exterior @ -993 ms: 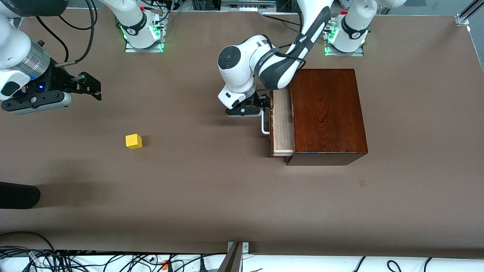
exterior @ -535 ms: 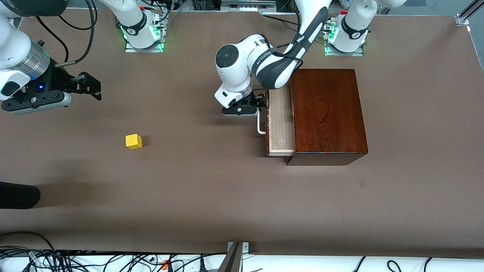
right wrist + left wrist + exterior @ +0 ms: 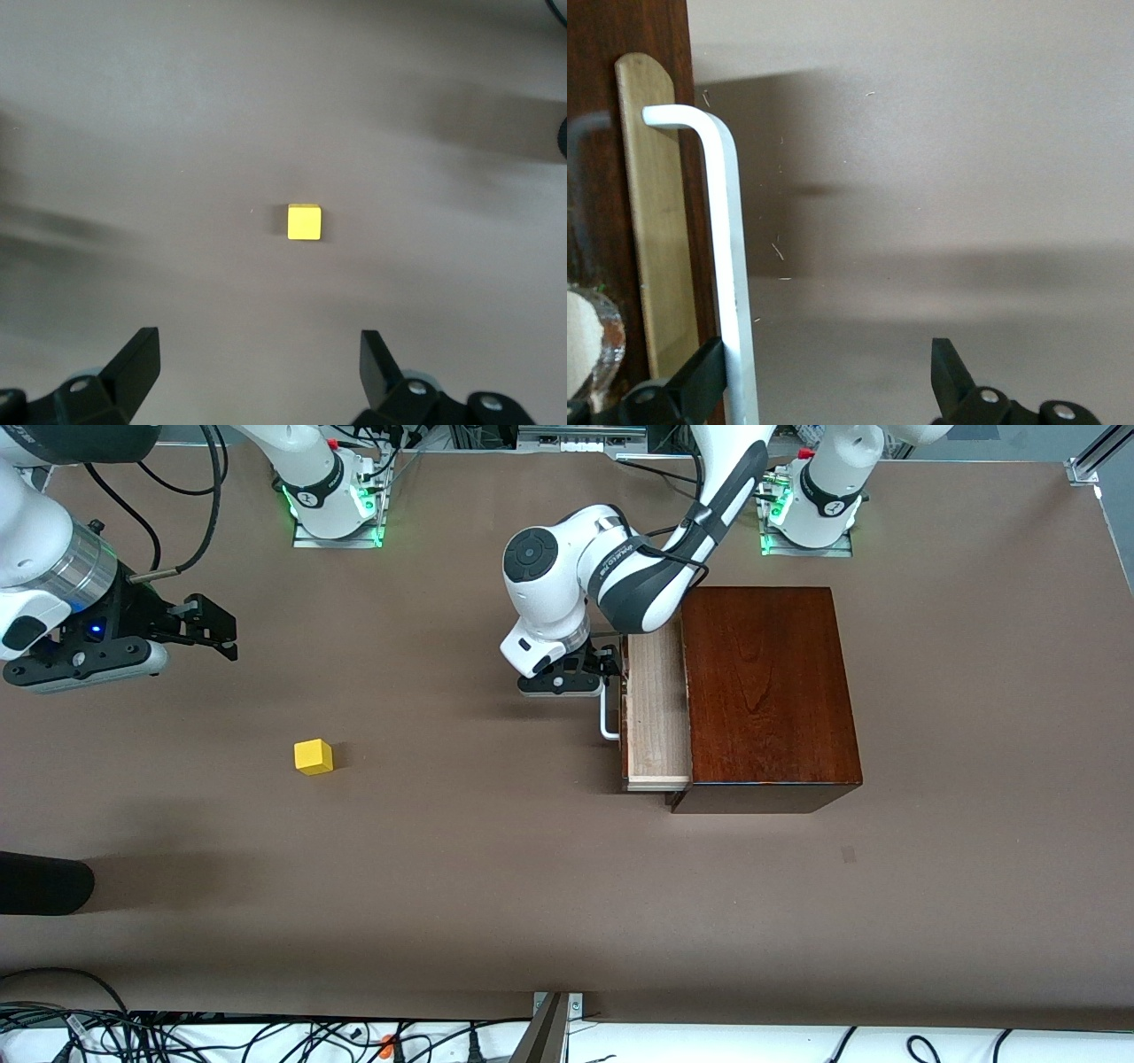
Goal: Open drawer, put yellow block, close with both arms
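Note:
The dark-brown wooden box [image 3: 766, 691] stands toward the left arm's end of the table. Its drawer [image 3: 657, 708] is pulled partly out and shows its pale tray. The white bar handle [image 3: 607, 719] also shows in the left wrist view [image 3: 733, 266]. My left gripper [image 3: 602, 677] [image 3: 824, 363] is open, with one finger between the handle and the drawer front and the other wide of it. The yellow block [image 3: 313, 756] [image 3: 304, 221] lies on the table toward the right arm's end. My right gripper [image 3: 217, 627] [image 3: 257, 345] is open and empty, up in the air.
A black object [image 3: 44, 881] juts in at the table's edge at the right arm's end, nearer to the front camera than the block. Cables [image 3: 177, 1036] and a metal rail [image 3: 545, 1036] run along the near edge. The arm bases [image 3: 337, 505] stand along the top.
The left gripper has drawn the handle toward the right arm's end, and the drawer has slid farther out of the box. The right arm and the block have not moved.

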Available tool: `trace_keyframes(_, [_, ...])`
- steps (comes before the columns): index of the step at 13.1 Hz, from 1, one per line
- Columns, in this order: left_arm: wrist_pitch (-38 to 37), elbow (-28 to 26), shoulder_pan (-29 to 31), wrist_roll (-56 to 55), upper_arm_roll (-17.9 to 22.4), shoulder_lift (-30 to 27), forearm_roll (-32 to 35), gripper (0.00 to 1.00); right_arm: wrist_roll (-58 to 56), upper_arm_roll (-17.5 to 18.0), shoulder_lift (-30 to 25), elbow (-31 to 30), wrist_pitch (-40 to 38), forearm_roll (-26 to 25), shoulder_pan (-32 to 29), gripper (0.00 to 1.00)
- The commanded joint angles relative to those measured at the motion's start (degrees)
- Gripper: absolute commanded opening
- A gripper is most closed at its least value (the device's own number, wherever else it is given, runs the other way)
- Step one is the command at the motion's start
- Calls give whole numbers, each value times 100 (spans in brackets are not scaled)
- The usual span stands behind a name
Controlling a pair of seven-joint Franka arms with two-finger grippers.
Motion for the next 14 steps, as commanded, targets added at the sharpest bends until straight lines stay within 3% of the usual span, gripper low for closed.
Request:
trace_keyframes(1, [-6,258,-63,2,-49,47,-202,100,0,-10,50,153,-108,-77,14,100])
trace_keyframes(6, [-85,258,-10,29,-31,-181,-132,100,0,-10,50,153,-108,-68,14,100])
trace_keyframes(8, [-487,267,-1,317,39,-392,-132,100,0,-10,50,153,-108,-77,14,100])
trace_keyframes(14, [-2008,1259,1025,2030,83,-884,-193,100,0,-18,50,153,-30,-77,14,100])
